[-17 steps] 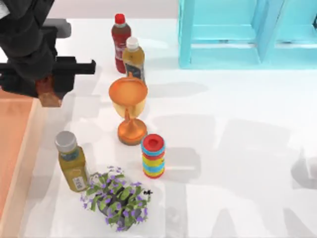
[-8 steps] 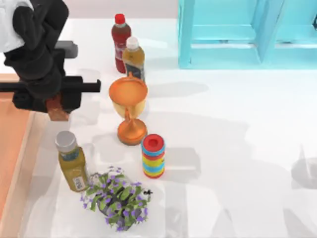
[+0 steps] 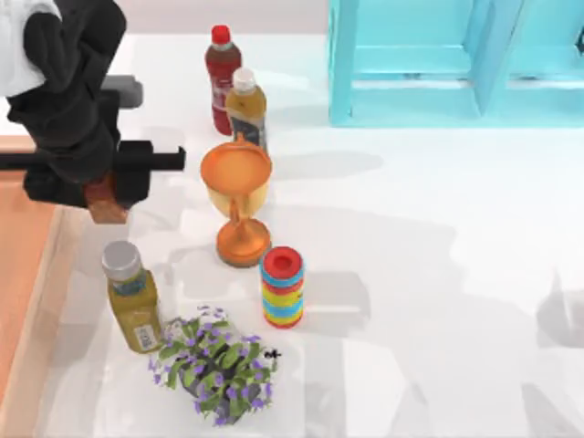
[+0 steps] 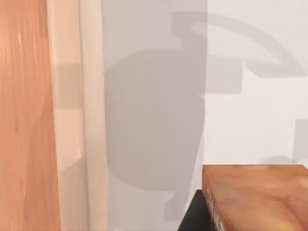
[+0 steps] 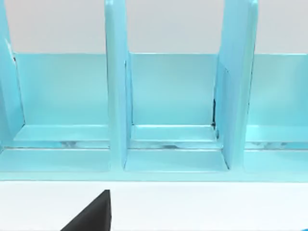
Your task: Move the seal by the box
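Note:
In the top view, my left gripper (image 3: 102, 190) is shut on the seal (image 3: 108, 206), a small reddish-brown glossy block. It holds the seal above the white table, just right of the box (image 3: 26, 265), the orange-tan wooden tray at the table's left edge. In the left wrist view the seal (image 4: 255, 197) hangs over the white surface, apart from the box's pale thick rim (image 4: 72, 120). A dark fingertip (image 5: 91, 216) of my right gripper points at the turquoise cabinet in the right wrist view.
A yellow bottle with a grey cap (image 3: 132, 299) stands close in front of the seal. To the right stand an orange goblet (image 3: 237, 196), a rainbow ring stack (image 3: 283, 286), a flowering plant (image 3: 217, 369) and two bottles (image 3: 233, 91). The turquoise cabinet (image 3: 438, 59) fills the back right.
My left gripper carried the seal rightward and toward the front, off the box's edge to the table beside it. In the last half second it hardly moved.

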{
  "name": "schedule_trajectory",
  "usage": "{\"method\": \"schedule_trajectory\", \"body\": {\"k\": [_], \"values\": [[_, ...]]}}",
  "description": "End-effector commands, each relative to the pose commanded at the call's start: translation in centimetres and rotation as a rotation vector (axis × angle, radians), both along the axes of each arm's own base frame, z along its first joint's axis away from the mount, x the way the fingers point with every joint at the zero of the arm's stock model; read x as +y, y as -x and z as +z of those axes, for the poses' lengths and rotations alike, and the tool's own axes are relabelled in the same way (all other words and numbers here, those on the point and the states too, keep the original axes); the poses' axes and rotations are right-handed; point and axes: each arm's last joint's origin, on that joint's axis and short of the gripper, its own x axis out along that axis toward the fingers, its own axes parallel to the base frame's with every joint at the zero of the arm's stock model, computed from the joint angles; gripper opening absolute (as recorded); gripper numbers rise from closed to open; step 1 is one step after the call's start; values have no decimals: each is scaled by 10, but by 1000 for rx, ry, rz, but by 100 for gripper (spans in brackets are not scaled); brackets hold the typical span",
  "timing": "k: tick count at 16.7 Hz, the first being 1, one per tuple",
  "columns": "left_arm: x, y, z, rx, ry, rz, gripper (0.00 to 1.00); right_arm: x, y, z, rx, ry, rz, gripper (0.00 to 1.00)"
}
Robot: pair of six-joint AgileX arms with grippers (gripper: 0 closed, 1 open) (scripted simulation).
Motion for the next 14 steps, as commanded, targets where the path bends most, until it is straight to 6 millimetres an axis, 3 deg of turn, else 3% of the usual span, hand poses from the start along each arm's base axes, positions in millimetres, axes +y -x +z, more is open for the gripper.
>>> {"method": "schedule_trajectory", "body": {"k": [8, 14], "values": [[0, 0, 0, 0, 0, 0, 98, 0, 0, 0, 0, 0, 0, 100], [0, 0, 0, 0, 0, 0, 100, 0, 0, 0, 0, 0, 0, 100]]}}
